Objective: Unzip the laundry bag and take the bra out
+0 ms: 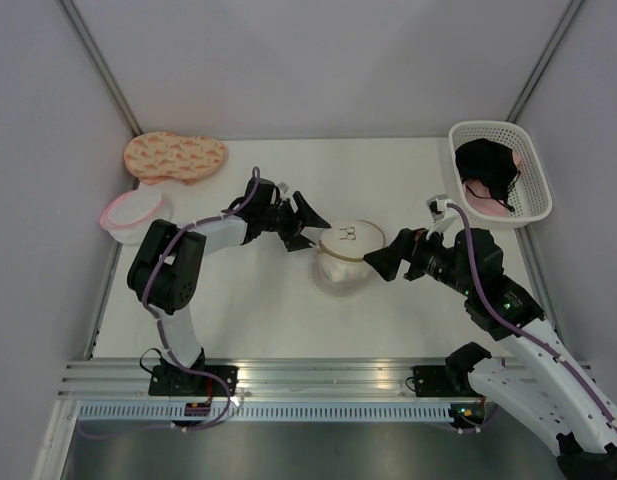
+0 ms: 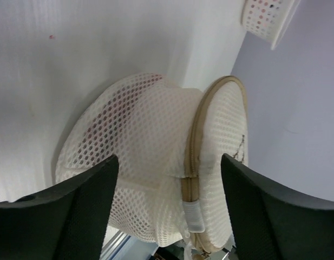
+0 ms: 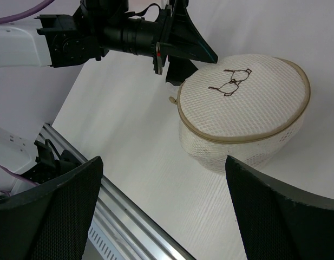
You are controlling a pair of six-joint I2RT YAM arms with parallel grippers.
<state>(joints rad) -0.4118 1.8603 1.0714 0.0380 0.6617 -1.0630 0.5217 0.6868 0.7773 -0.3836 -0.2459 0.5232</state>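
The laundry bag (image 1: 346, 257) is a cream mesh dome with a brown zip rim, standing mid-table. My left gripper (image 1: 306, 230) is open at its left edge, and the bag (image 2: 156, 141) sits between its fingers (image 2: 64, 216). The zip rim (image 2: 192, 157) looks closed, with a white tab (image 2: 195, 214) over it. A faint red tint (image 2: 104, 116) shows through the mesh; the bra itself is hidden. My right gripper (image 1: 386, 263) is open and empty just right of the bag. Its view shows the bag (image 3: 242, 108) beyond its fingertips (image 3: 53, 216), apart from them.
A white basket (image 1: 536, 190) at the back right holds a black garment (image 1: 488, 165) and a pink one. A flat orange patterned pouch (image 1: 175, 156) and a pink-rimmed round bag (image 1: 135, 212) lie at the back left. A metal rail (image 1: 318, 375) runs along the near table edge.
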